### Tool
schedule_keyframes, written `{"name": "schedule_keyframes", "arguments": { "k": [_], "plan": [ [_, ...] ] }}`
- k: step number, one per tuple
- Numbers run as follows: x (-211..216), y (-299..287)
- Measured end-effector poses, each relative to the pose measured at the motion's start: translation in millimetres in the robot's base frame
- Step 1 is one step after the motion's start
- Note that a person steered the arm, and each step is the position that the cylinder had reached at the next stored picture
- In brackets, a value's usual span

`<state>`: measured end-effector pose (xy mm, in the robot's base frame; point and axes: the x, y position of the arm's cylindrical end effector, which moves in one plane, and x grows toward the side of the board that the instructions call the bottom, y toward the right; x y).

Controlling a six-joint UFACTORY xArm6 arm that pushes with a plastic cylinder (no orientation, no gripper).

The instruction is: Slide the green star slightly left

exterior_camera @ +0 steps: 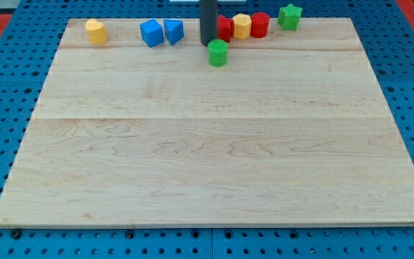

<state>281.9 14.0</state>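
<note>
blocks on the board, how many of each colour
yellow: 2, a block at the view's top left and one between the reds
blue: 2
red: 2
green: 2, a star and a rounded block
total: 8

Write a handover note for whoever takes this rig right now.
My tip is down on the board near the view's top edge, just left of the green cylinder and the red block.
The green star sits at the top right, right of another red block and a yellow block, far from the tip.
Done: nothing visible.
Left: get right of the star, nudge it left.
</note>
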Motion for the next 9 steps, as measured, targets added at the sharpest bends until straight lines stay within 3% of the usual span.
{"name": "schedule_keyframes", "arguments": {
  "k": [1,2,3,5,7,8,9],
  "plan": [
    [16.6,14.3],
    [-5.8,123.8],
    [-89.8,234.7],
    [-90.7,230.6],
    [-84.7,178.6],
    [-54.9,165.1],
    [-33.1,187.0]
  ]
}}
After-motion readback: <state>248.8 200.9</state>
